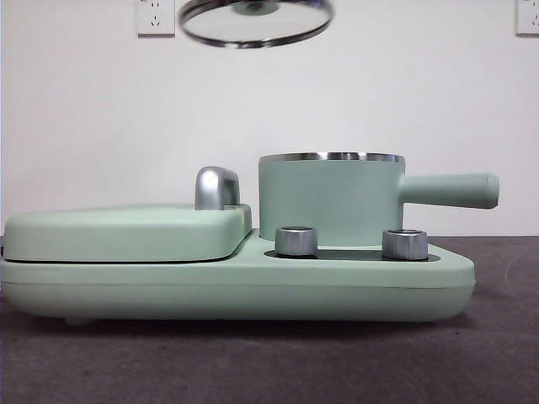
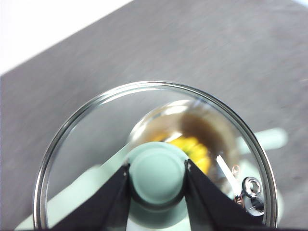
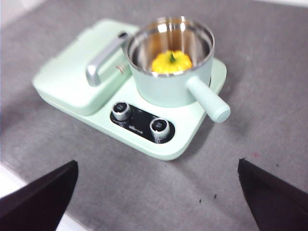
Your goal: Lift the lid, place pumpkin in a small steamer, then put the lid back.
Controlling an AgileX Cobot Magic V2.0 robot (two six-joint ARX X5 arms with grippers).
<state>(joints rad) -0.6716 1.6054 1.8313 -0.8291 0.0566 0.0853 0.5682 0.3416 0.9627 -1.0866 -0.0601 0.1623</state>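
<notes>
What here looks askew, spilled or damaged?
Nothing stands out. The pumpkin sits inside the small steamer, and the left gripper holds the lid by its knob, high above it, slightly tilted.

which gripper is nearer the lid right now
Left. The left gripper is shut on the knob of the lid, holding it high above the small steamer. The right gripper is open, well back from the steamer, holding nothing.

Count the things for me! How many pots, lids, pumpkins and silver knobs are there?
Pots: 1, the small steamer
Lids: 1, the lid, held up by the left gripper
Pumpkins: 1, the pumpkin, inside the steamer
Silver knobs: 2
Total: 5
</notes>
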